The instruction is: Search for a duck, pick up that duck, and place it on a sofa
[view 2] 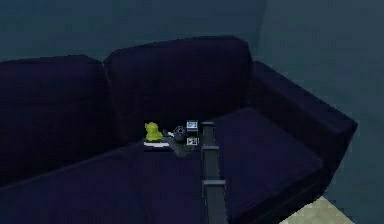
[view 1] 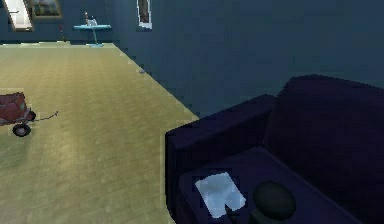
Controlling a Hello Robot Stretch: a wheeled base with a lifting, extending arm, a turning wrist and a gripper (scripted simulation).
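Note:
A small yellow-green duck (view 2: 152, 132) lies on the seat cushion of a dark navy sofa (view 2: 60, 100), near the backrest. The arm's dark bar (view 2: 209, 170) rises from the bottom edge to two white squares (view 2: 191, 134). Left of them is the gripper (view 2: 172, 141), right next to the duck. I cannot tell whether the gripper holds anything, since the duck rests on the seat at its far end. The same sofa (view 1: 230, 125) takes up the forward view's lower right, one armrest toward the room.
On the sofa seat lie a white sheet (view 1: 220, 192) and a dark round object (view 1: 272, 200). A red toy wagon (view 1: 14, 110) stands on the yellow-green carpet at the left. A teal table (view 1: 92, 30) stands by the far blue wall, with pictures (view 1: 45, 9) hung above.

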